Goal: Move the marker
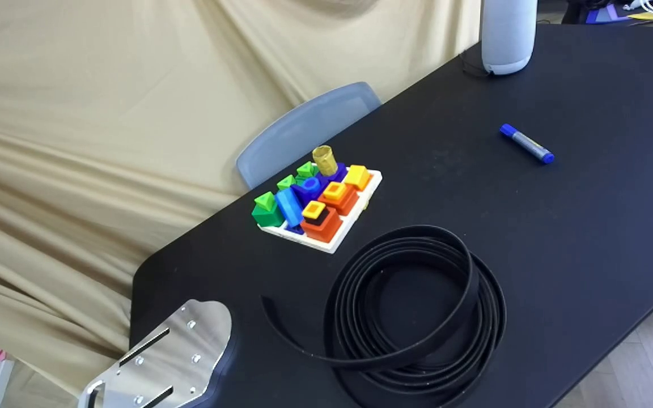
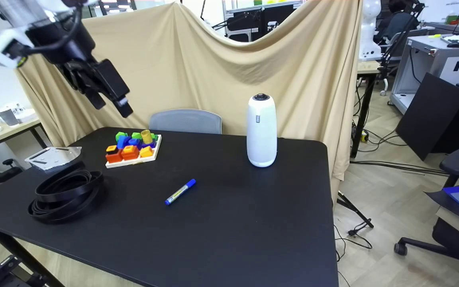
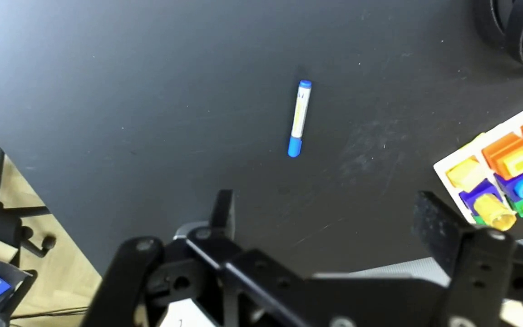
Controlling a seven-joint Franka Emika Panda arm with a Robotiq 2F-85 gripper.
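Note:
The marker, slim with blue ends and a pale printed barrel, lies flat on the black table. It shows in both exterior views (image 1: 528, 144) (image 2: 180, 192) and in the wrist view (image 3: 301, 113), above the space between the fingers. My gripper (image 3: 325, 202) is open with nothing between its fingers. In an exterior view the gripper (image 2: 111, 107) hangs high above the table, apart from the marker. It is out of the picture in an exterior view that shows the table from above.
A white tray of chunky coloured blocks (image 1: 355, 224) and a coiled black cable (image 1: 417, 362) lie on the black table (image 2: 253, 223). A tall white speaker-like device (image 2: 261, 131) stands near the back edge. A slotted metal plate (image 1: 173, 357) is at one end. A chair (image 2: 185, 121) stands behind.

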